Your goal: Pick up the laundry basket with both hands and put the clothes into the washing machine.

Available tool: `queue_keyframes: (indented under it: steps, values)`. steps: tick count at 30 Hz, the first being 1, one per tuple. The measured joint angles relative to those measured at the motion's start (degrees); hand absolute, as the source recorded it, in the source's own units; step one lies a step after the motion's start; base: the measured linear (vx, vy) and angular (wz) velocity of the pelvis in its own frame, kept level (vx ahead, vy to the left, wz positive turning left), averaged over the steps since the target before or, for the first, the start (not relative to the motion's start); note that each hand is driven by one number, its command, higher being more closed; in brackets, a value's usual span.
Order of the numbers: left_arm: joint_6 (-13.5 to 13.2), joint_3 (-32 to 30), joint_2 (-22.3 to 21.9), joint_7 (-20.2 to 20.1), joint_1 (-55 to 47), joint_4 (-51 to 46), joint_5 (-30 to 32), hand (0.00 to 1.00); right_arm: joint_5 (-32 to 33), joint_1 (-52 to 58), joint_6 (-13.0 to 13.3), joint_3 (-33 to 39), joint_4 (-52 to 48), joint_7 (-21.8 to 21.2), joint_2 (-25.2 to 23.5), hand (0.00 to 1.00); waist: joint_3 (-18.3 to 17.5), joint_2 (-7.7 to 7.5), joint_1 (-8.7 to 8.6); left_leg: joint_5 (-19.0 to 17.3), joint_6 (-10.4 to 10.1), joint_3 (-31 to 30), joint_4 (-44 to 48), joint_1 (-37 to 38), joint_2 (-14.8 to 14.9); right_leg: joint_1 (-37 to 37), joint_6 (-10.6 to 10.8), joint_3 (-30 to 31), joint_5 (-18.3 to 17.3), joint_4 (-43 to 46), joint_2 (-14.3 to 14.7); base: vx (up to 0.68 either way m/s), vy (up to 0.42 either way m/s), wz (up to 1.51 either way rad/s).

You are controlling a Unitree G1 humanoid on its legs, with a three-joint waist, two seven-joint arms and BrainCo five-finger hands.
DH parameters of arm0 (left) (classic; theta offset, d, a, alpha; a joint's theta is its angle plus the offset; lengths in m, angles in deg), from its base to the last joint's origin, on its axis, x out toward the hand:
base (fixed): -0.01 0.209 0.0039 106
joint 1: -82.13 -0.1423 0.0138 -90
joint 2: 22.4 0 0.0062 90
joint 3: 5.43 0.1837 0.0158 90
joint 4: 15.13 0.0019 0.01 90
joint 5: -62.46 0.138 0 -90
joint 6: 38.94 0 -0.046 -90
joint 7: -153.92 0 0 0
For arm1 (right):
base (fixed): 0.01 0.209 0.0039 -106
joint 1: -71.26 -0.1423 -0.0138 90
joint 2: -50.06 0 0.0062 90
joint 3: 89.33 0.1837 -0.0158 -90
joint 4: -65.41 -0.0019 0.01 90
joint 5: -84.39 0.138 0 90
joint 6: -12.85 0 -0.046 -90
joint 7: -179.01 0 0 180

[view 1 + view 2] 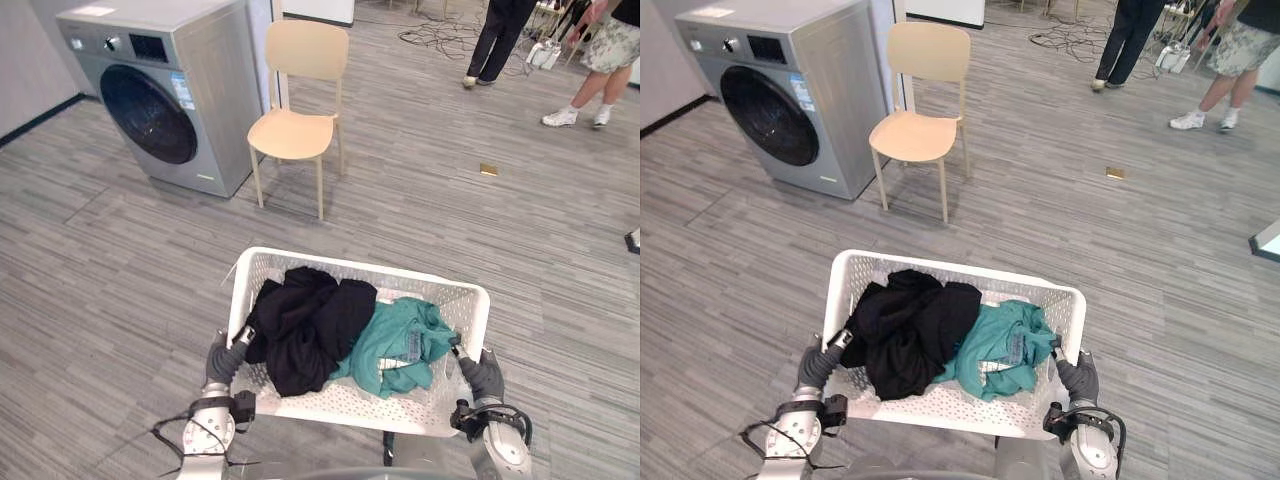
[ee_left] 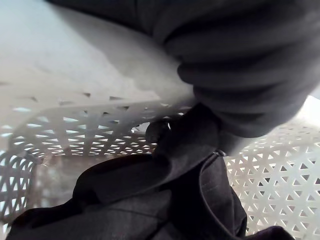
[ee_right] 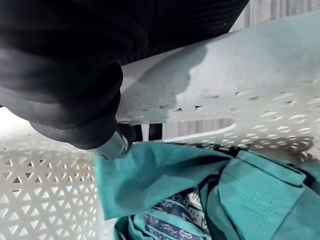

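Both grips look set: left hand [image 1: 226, 358] and right hand [image 1: 482, 374] pinch the laundry basket [image 1: 352, 266] by its rims; clothes [image 1: 308, 325] lie inside, washing machine [image 1: 150, 110] far left, unreached.

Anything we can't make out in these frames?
- Inside the grey washing machine: eye views, dark door glass hides the drum.
- Under the black clothes and teal garment in the white perforated plastic laundry basket: bunched cloth hides anything beneath.
- Small gold object on the floor: eye views, too small to identify.
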Motion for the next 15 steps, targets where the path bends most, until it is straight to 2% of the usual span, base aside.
queue_keyframes:
  steps: [1,2,3,4,5,6,7,8,9,10,12,14,15]
  values:
    - [0.0,0.6,-0.8,0.0,-0.1,0.3,0.0,1.0,0.0,0.0,0.0,0.3,0.0,0.1,0.6,1.0,-0.1,1.01,0.07,1.6,0.2,-0.3,0.2,0.7,0.8,-0.3,-0.2,-0.9,-2.2,1.9,0.5,0.42,-0.418,0.12]
    - [0.2,0.6,-1.7,0.0,-0.2,0.4,0.1,1.0,0.0,0.0,0.0,0.5,0.1,0.2,1.0,1.0,0.0,2.4,-0.11,3.5,1.6,-1.4,3.9,-0.7,2.4,0.6,-0.8,-2.1,-4.3,2.6,1.8,0.51,-0.489,0.05]
    - [0.4,0.5,-1.8,0.0,-0.7,0.4,0.1,1.0,0.0,0.4,-0.2,0.7,0.1,0.4,1.0,1.0,0.1,3.39,-0.22,9.0,5.7,-4.1,13.8,-5.2,4.4,3.0,-2.6,-3.7,-5.8,2.7,3.4,0.48,-0.42,0.09]
    - [0.6,0.5,-1.7,0.0,-1.6,0.4,0.1,1.0,0.2,1.2,-0.4,0.4,0.0,0.6,1.2,1.0,0.3,3.63,0.13,18.2,9.1,-6.7,22.9,-9.9,6.3,6.9,-4.4,-5.0,-6.8,1.4,4.6,0.38,-0.303,0.05]
    - [0.6,0.6,-1.8,0.0,-1.9,0.4,0.1,1.0,0.5,1.5,-0.5,-0.1,-0.1,0.9,1.3,1.0,0.3,3.63,0.37,19.0,8.5,-7.5,27.5,-11.8,6.8,8.8,-5.1,-5.6,-7.2,0.5,5.3,0.37,-0.219,0.09]
    - [0.7,0.9,-1.8,0.0,-2.2,0.4,0.1,1.0,0.5,1.9,-0.6,-0.1,-0.1,1.4,1.2,1.0,0.3,3.68,0.27,18.4,8.9,-7.8,35.1,-16.0,6.7,12.8,-6.1,-6.7,-7.4,-2.2,6.0,0.35,-0.183,0.16]
    - [0.6,1.0,-1.7,0.0,-2.3,0.4,0.1,1.0,0.5,2.2,-0.6,-0.2,-0.3,1.5,1.2,1.0,0.2,3.64,0.35,17.1,9.9,-5.2,38.5,-19.1,6.3,16.4,-6.5,-7.5,-7.2,-6.0,6.6,0.36,-0.174,0.23]
    - [0.6,1.0,-1.7,0.0,-2.2,0.4,0.1,1.0,0.5,2.1,-0.5,-0.2,-0.4,1.5,1.2,1.0,0.1,3.43,0.36,15.8,9.9,-3.5,38.6,-20.5,6.0,18.3,-6.6,-7.8,-7.1,-7.8,6.8,0.41,-0.138,0.22]
    - [0.5,1.0,-1.7,0.0,-2.2,0.4,0.1,1.0,0.6,2.1,-0.5,-0.2,-0.4,1.5,1.2,1.0,-0.1,2.87,0.44,12.8,9.7,0.4,36.9,-22.8,5.3,21.0,-6.9,-8.1,-6.8,-10.7,6.8,0.5,-0.092,0.17]
    - [0.3,0.9,-1.7,0.0,-2.1,0.4,0.0,1.0,0.6,1.8,-0.5,-0.1,-0.4,1.5,1.2,1.0,-0.1,2.62,0.84,10.4,9.2,3.5,32.8,-24.2,4.6,23.1,-7.1,-8.3,-6.6,-12.8,6.8,0.41,-0.065,0.13]
    - [0.3,0.7,-1.7,0.0,-2.1,0.5,-0.1,1.0,0.6,1.8,-0.5,0.2,-0.4,1.5,1.2,1.0,0.0,2.53,1.55,8.6,8.9,7.6,24.8,-25.8,4.0,26.2,-7.1,-8.4,-6.6,-15.6,6.9,0.41,0.05,0.04]
    - [0.3,0.6,-1.6,0.0,-2.2,0.5,-0.1,1.0,0.6,1.9,-0.5,0.2,-0.5,1.6,1.1,1.0,0.1,2.23,2.22,8.8,8.8,10.5,16.7,-27.0,2.5,29.6,-7.0,-8.4,-6.7,-17.7,6.3,0.43,0.164,0.01]
    - [0.3,0.6,-1.7,0.0,-2.2,0.5,-0.2,1.0,0.6,1.9,-0.5,0.2,-0.5,1.7,1.0,1.0,0.2,2.06,2.32,9.6,8.4,11.0,10.0,-27.1,0.7,31.5,-6.5,-8.2,-7.0,-17.9,5.5,0.42,0.254,-0.18]
